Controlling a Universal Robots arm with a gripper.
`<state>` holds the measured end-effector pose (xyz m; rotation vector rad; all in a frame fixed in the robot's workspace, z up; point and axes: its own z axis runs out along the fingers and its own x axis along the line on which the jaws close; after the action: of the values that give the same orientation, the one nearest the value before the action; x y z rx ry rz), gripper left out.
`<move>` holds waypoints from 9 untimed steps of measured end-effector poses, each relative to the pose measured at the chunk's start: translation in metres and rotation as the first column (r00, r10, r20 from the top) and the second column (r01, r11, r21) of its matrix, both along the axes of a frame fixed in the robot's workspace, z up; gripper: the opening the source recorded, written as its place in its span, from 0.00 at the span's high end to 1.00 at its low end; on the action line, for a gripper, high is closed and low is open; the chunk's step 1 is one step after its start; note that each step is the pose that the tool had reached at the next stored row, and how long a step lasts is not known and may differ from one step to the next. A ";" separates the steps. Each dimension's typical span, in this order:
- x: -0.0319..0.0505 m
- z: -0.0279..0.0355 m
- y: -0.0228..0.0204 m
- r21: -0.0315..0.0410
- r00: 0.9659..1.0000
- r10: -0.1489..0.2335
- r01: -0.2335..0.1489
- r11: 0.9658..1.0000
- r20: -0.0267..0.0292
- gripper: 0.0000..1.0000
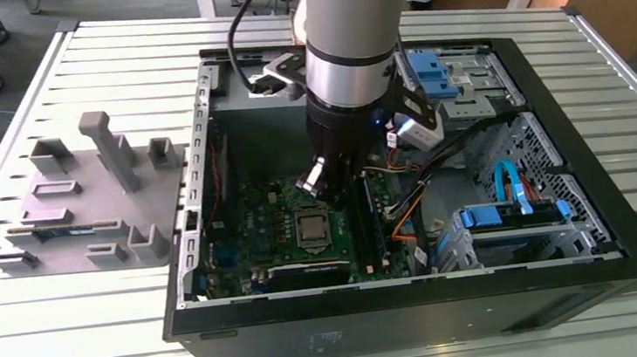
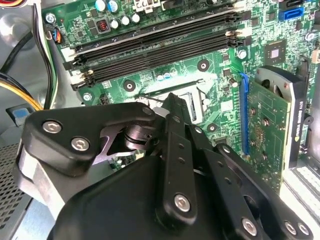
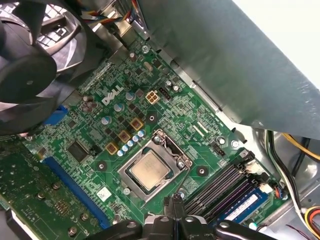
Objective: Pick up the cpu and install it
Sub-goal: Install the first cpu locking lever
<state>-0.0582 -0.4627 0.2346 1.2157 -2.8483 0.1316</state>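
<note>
My hand (image 3: 175, 204) is drawn narrow, fingertips together with nothing between them, and it hovers low over the green board (image 3: 90, 125) inside the open computer case (image 1: 424, 300). The cpu (image 3: 150, 171) lies flat in its metal-framed socket (image 3: 176, 151), near my fingertips but apart from them, between the black memory slots (image 3: 225, 187) and the card at the board's far side. I judge the chip light, thin and quite stiff, with a smooth metal top that would slip under a careless pinch and a delicate contact face below. The place to take it is by two opposite edges, held level, never pressed on its top or touched beneath
</note>
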 end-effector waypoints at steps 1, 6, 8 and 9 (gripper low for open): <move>0.0000 -0.0010 0.0000 -0.001 1.000 0.000 0.000 1.000 0.000 0.89; 0.0000 -0.0073 0.0000 -0.004 1.000 -0.001 0.001 1.000 0.000 0.89; -0.0001 -0.0093 0.0000 -0.005 1.000 -0.002 0.002 1.000 0.000 0.89; -0.0004 -0.0099 0.0000 -0.005 1.000 -0.002 0.002 1.000 0.000 0.89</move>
<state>-0.0586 -0.4627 0.2247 1.2116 -2.8475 0.1386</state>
